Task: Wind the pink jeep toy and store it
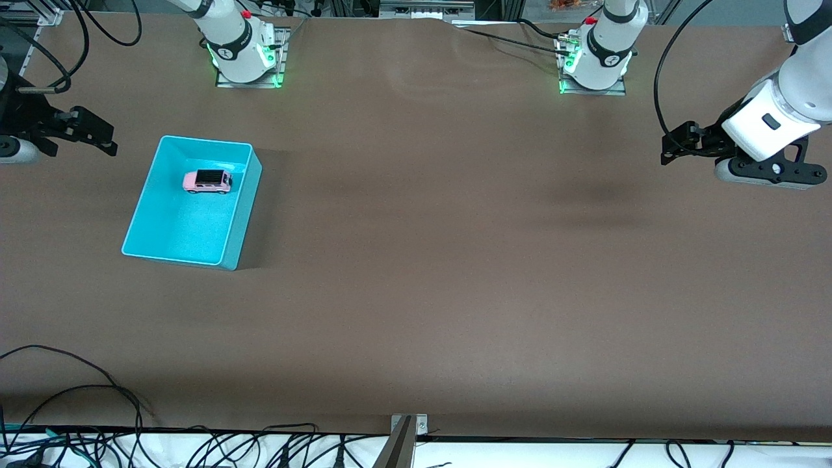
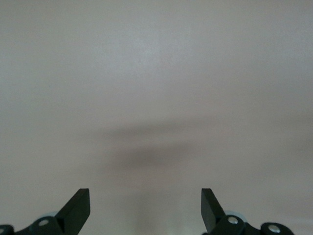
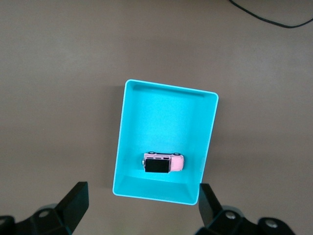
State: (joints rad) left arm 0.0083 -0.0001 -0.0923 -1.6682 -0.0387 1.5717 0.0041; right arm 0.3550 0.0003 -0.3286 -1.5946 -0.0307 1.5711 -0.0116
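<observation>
I see the table [image 1: 455, 260] covered in brown, and toward the right arm's end sits the turquoise bin [image 1: 170, 242]. The jeep [image 1: 207, 181] rests on its wheels inside the bin, in the part farther from the front camera, near the bin's wall. My right gripper [image 3: 142, 205] hangs in the air near the bin at the table's edge, fingers spread wide and holding nothing. My left gripper [image 2: 145, 208] waits over bare table at the left arm's end, well apart from the bin, fingers also spread and holding nothing.
</observation>
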